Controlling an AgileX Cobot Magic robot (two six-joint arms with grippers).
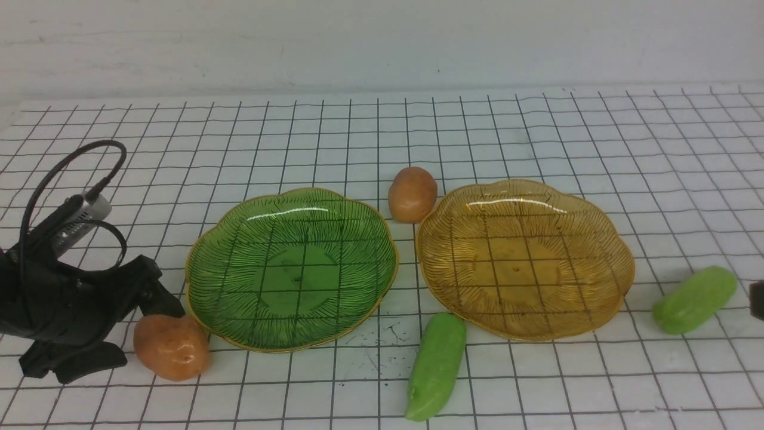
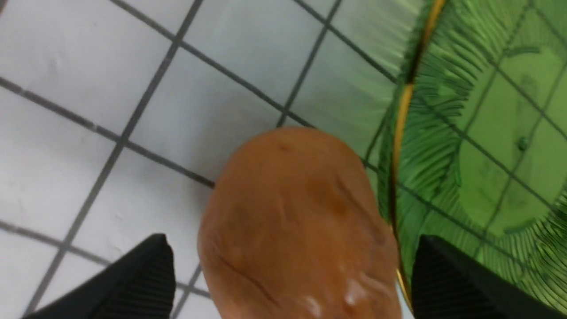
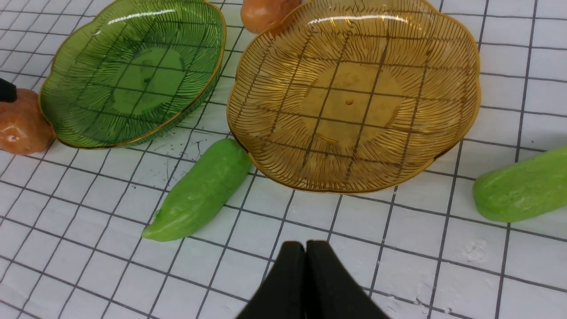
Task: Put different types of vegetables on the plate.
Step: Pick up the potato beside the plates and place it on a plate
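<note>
Can only make out a dark sliver of the right gripper (image 1: 757,298) at the front view's right edge, plus a blurry, frame-chopped chunk of the smooth orange-brown egg-shaped toy potato (image 2: 297,230) and only part of the see-through green ribbed plate (image 2: 478,146) in the left wrist view.

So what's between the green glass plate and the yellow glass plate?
Just bare white gridded cloth, the front view shows. An orange-brown toy potato sits beyond the gap, a light-green toy cucumber before it.
</note>
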